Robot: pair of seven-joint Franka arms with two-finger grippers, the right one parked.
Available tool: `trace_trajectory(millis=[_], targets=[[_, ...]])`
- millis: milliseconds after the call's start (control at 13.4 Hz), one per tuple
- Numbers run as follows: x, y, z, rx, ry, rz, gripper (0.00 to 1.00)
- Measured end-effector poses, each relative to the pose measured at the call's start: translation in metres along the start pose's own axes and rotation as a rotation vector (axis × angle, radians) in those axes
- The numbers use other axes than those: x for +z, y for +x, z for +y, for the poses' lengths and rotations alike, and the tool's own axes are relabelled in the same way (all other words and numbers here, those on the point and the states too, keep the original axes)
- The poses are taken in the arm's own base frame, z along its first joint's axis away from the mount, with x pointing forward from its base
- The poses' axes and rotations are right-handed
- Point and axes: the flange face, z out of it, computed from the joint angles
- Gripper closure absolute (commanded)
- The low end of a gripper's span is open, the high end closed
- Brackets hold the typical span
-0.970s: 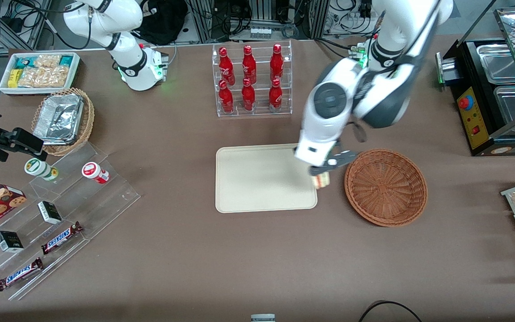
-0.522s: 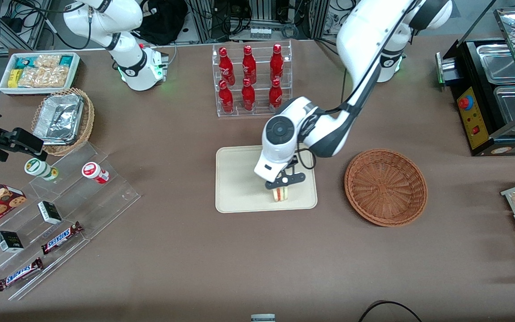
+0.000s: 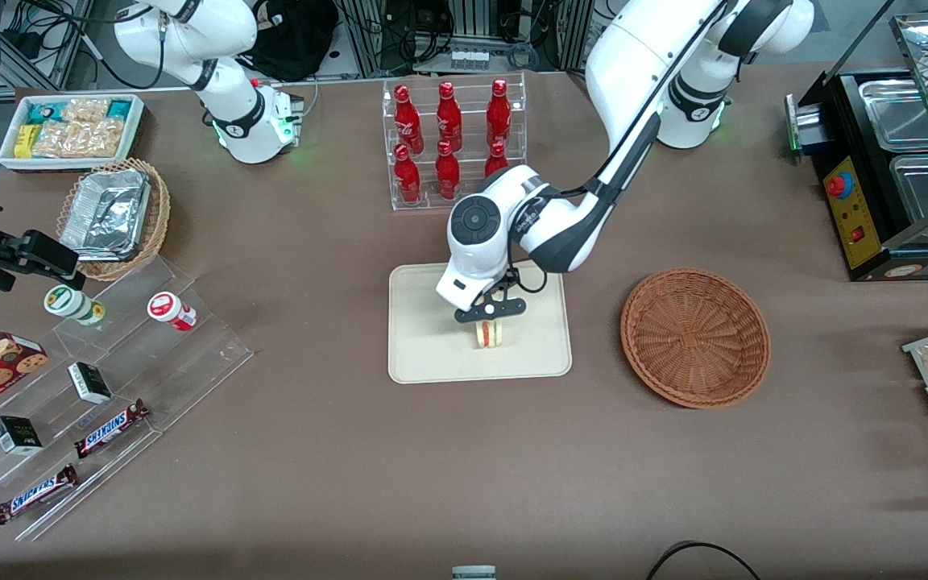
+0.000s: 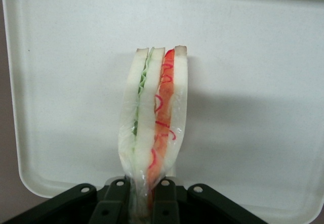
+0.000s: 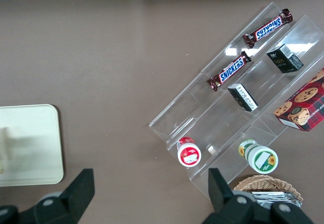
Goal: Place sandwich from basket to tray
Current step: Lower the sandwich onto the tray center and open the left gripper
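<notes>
Brown table point(image 3: 432, 451). Left arm's pincer point(image 3: 490, 316) hangs over the flat cream rectangular plastic tray point(image 3: 424, 354), clamped on the triangular white-bread sandwich point(image 3: 489, 333), held on edge for set-down. Round reddish-brown wicker basket point(image 3: 695, 336) sits beside the tray, holding nothing.

The gripper point(image 3: 490, 316) hung over the tray point(image 3: 424, 354), clamped on the sandwich point(image 3: 489, 333), which stood on edge above the tray's middle, in the half nearer the front camera. The basket point(image 3: 695, 336) sat on the table beside the tray, toward the working arm's end, apart from it. A rack of bottles point(image 3: 452, 145) stood farther from the front camera than the tray. Toward the parked arm's end lay a stepped stand point(image 3: 101, 403) carrying candy bars point(image 3: 109, 427) and small jars point(image 3: 171, 311).
</notes>
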Motion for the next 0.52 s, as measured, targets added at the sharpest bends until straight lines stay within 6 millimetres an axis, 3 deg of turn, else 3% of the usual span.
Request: trace_trajectory(millis=[149,224,299,373,448,522], targets=[[0.008,-0.003,0.001,0.005,0.009,-0.008,0.84],[0.014,-0.005,0.002,0.009,0.016,-0.014,0.77],[0.020,-0.007,0.003,0.014,0.021,-0.019,0.62],[0.025,-0.010,0.005,0.018,0.025,-0.022,0.13],[0.027,-0.011,0.007,0.021,0.024,-0.022,0.00],[0.026,-0.011,0.008,0.022,0.017,-0.017,0.00]])
